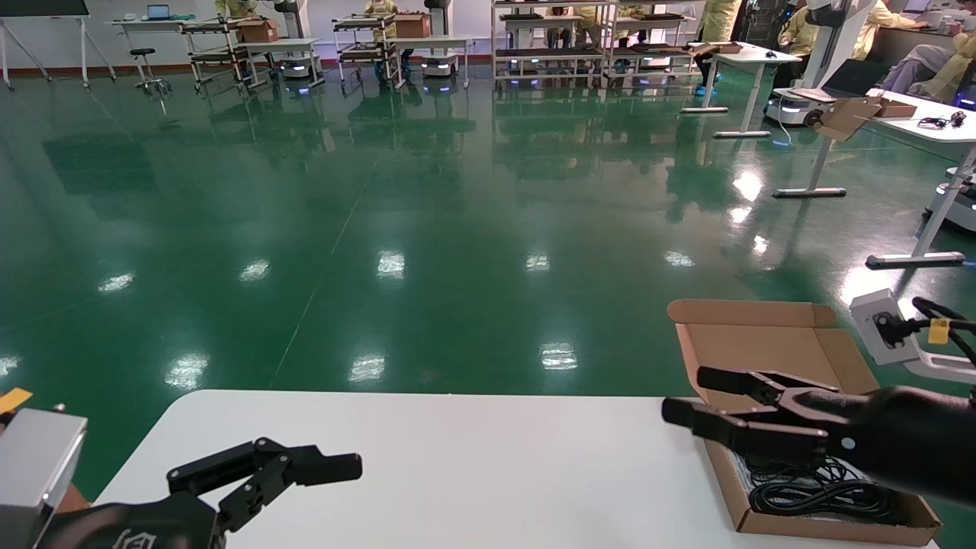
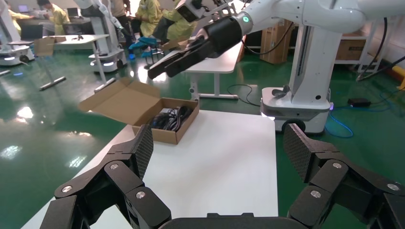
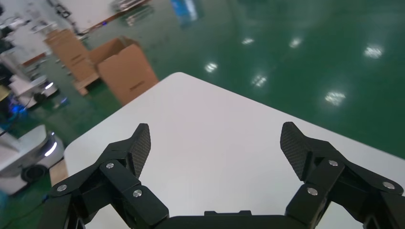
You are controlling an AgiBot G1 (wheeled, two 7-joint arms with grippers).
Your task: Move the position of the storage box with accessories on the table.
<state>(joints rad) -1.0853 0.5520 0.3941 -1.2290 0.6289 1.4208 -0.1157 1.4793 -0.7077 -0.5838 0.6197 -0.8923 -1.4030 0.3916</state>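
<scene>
Left pincer raised above the near left of the tabletop, fingers spread wide, grasping nothing. Bare white surface across the middle. Right pincer raised above the left edge of the storage box, fingers released, nothing between them, not touching the cardboard as far as can be told. Box at the right end of the tabletop, lid flap thrown back toward the far side, black cable bundle coiled inside; mouse not made out. Apparently an early stage: box not yet gripped, whole shift left to do.
</scene>
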